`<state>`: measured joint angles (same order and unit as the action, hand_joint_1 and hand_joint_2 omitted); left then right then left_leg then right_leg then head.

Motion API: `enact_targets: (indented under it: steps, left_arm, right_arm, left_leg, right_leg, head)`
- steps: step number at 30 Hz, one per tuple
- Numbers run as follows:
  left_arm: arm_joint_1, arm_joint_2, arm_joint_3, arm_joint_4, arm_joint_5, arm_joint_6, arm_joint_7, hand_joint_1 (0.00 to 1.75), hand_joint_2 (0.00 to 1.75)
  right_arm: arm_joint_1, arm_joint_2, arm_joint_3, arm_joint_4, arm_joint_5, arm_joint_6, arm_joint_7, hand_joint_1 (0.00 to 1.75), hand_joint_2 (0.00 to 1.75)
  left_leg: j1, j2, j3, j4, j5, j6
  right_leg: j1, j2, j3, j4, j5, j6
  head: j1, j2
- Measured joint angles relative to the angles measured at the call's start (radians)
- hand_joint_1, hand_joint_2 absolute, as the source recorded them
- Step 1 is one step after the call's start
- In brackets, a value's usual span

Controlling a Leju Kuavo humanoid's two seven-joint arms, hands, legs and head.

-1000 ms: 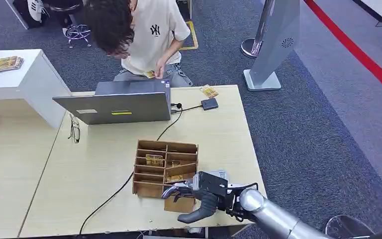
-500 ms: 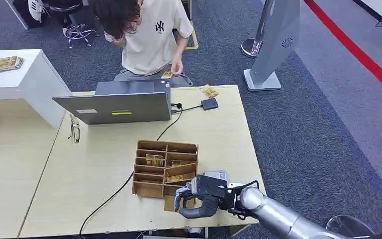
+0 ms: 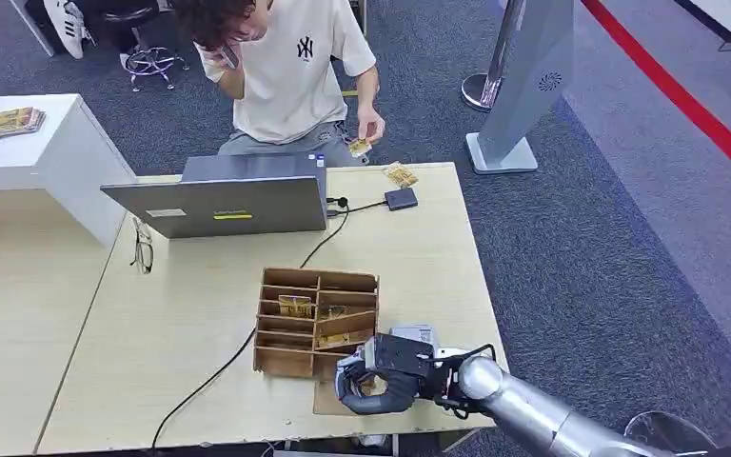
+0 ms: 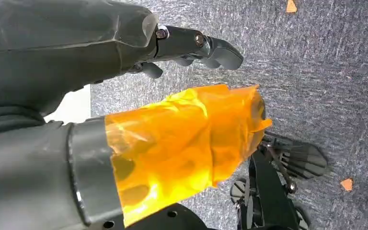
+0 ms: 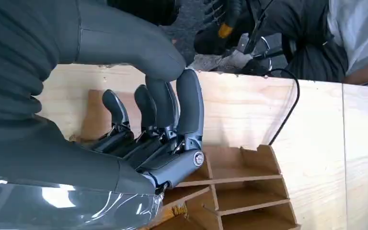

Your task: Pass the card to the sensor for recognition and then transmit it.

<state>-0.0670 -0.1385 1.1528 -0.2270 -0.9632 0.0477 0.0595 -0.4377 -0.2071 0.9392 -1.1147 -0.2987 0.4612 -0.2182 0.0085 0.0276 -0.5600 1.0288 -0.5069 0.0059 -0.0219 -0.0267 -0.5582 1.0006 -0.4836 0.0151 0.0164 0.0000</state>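
My right hand (image 3: 373,383) is at the near right corner of the wooden compartment box (image 3: 290,357), on the table's front edge. Its fingers (image 5: 165,115) are curled in against the thumb, and a yellow sliver of a card (image 3: 374,386) shows between them. Yellow cards (image 3: 295,305) lie in the box's slots. The small black sensor (image 3: 401,198) lies at the far side of the table with a card (image 3: 401,174) beside it. A person behind the laptop holds another card (image 3: 360,147). My left hand (image 4: 124,96) hangs over the carpet, fingers apart and holding nothing.
A grey laptop (image 3: 228,205) stands at the far side, its cable (image 3: 238,352) running past the box's left. Glasses (image 3: 143,252) lie by the laptop. A flat brown board (image 3: 325,400) lies under my hand. A white table (image 3: 48,152) with stacked cards (image 3: 9,121) is left.
My right hand's thumb and fingers have curled shut at the box's near right corner. The person has straightened up and moved a card out to the right of the laptop.
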Motion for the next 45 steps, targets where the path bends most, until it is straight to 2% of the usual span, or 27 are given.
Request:
enact_targets:
  steps: [7, 16, 19, 22, 23, 27, 30, 33, 34, 35, 36, 38, 41, 45]
  left_arm:
    - [0.000, 0.001, 0.000, 0.000, 0.005, -0.002, 0.000, 0.00, 0.00]
    - [0.001, 0.001, 0.000, 0.000, 0.013, -0.002, 0.000, 0.00, 0.00]
    - [0.001, 0.001, 0.001, 0.000, 0.015, -0.002, 0.000, 0.00, 0.00]
    - [0.001, 0.001, 0.001, 0.001, 0.018, 0.001, 0.000, 0.00, 0.00]
    - [0.001, 0.000, 0.001, 0.001, 0.019, 0.001, 0.000, 0.00, 0.00]
    - [0.001, 0.000, 0.002, 0.002, 0.021, 0.003, 0.000, 0.00, 0.00]
    - [0.001, -0.001, 0.002, 0.002, 0.021, 0.003, 0.000, 0.00, 0.00]
    - [0.001, -0.001, 0.002, 0.002, 0.021, 0.003, 0.000, 0.00, 0.00]
    - [0.001, -0.001, 0.002, 0.002, 0.021, 0.003, 0.000, 0.00, 0.00]
    - [0.002, -0.001, 0.002, 0.002, 0.021, 0.003, 0.000, 0.00, 0.00]
    - [0.002, -0.001, 0.002, 0.002, 0.021, 0.003, 0.000, 0.00, 0.00]
    - [0.001, -0.001, 0.003, 0.003, 0.021, 0.003, 0.000, 0.00, 0.00]
    - [0.002, -0.001, 0.006, 0.003, 0.021, 0.004, -0.001, 0.00, 0.00]
    - [0.001, -0.001, 0.006, 0.003, 0.018, 0.004, -0.007, 0.00, 0.00]
  right_arm:
    - [0.007, 0.000, -0.017, 0.000, -0.003, -0.052, 0.008, 1.36, 1.75]
    - [0.040, 0.005, -0.064, -0.019, -0.003, -0.115, 0.024, 1.33, 1.75]
    - [0.051, 0.010, -0.080, -0.027, 0.003, -0.147, 0.031, 1.43, 1.75]
    - [0.064, 0.017, -0.099, -0.038, 0.021, -0.191, 0.041, 1.45, 1.75]
    - [0.069, 0.019, -0.107, -0.042, 0.025, -0.205, 0.045, 1.38, 1.75]
    - [0.087, 0.026, -0.129, -0.059, 0.038, -0.227, 0.054, 1.31, 1.75]
    - [0.098, 0.027, -0.143, -0.073, 0.045, -0.232, 0.057, 1.06, 1.75]
    - [0.104, 0.027, -0.150, -0.082, 0.053, -0.234, 0.057, 1.01, 1.75]
    - [0.108, 0.027, -0.154, -0.086, 0.055, -0.233, 0.056, 0.87, 1.75]
    - [0.112, 0.027, -0.157, -0.092, 0.055, -0.232, 0.057, 0.52, 1.75]
    - [0.114, 0.027, -0.161, -0.096, 0.056, -0.231, 0.057, 0.52, 1.75]
    - [0.116, 0.027, -0.165, -0.103, 0.056, -0.219, 0.056, 0.12, 1.75]
    - [0.121, 0.026, -0.169, -0.119, 0.054, -0.187, 0.048, 0.03, 1.75]
    - [0.124, 0.015, -0.169, -0.150, 0.037, -0.115, 0.009, 0.05, 1.75]
  left_leg:
    - [0.000, 0.000, 0.000, 0.000, 0.000, 0.000]
    - [0.000, 0.000, 0.000, 0.000, 0.000, 0.000]
    - [0.000, 0.000, 0.000, 0.000, 0.000, 0.000]
    - [0.000, 0.000, 0.000, 0.000, 0.000, 0.000]
    - [0.000, 0.000, 0.000, 0.000, 0.000, 0.000]
    - [0.000, 0.000, 0.000, 0.000, 0.000, 0.000]
    - [0.000, 0.000, 0.000, 0.000, 0.000, 0.000]
    - [0.000, 0.000, 0.000, 0.000, 0.000, 0.000]
    - [0.000, 0.000, 0.000, 0.000, 0.000, 0.000]
    - [0.000, 0.000, 0.000, 0.000, 0.000, 0.000]
    - [0.000, 0.000, 0.000, 0.000, 0.000, 0.000]
    - [0.000, 0.000, 0.000, 0.000, 0.000, 0.000]
    - [0.000, 0.000, 0.000, 0.000, 0.000, 0.000]
    - [0.000, 0.000, 0.000, 0.000, 0.000, 0.000]
  right_leg:
    - [0.000, 0.000, 0.000, 0.000, 0.000, 0.000]
    - [0.000, 0.000, 0.000, 0.000, 0.000, 0.000]
    - [0.000, 0.000, 0.000, 0.000, 0.000, 0.000]
    - [0.000, 0.000, 0.000, 0.000, 0.000, 0.000]
    - [0.000, 0.000, 0.000, 0.000, 0.000, 0.000]
    - [0.000, 0.000, 0.000, 0.000, 0.000, 0.000]
    - [0.000, 0.000, 0.000, 0.000, 0.000, 0.000]
    - [0.000, 0.000, 0.000, 0.000, 0.000, 0.000]
    - [0.000, 0.000, 0.000, 0.000, 0.000, 0.000]
    - [0.000, 0.000, 0.000, 0.000, 0.000, 0.000]
    - [0.000, 0.000, 0.000, 0.000, 0.000, 0.000]
    - [0.000, 0.000, 0.000, 0.000, 0.000, 0.000]
    - [0.000, 0.000, 0.000, 0.000, 0.000, 0.000]
    - [0.000, 0.000, 0.000, 0.000, 0.000, 0.000]
  head:
    - [0.000, 0.000]
    - [0.000, 0.000]
    - [0.000, 0.000]
    - [0.000, 0.000]
    - [0.000, 0.000]
    - [0.000, 0.000]
    - [0.000, 0.000]
    - [0.000, 0.000]
    - [0.000, 0.000]
    - [0.000, 0.000]
    - [0.000, 0.000]
    - [0.000, 0.000]
    - [0.000, 0.000]
    - [0.000, 0.000]
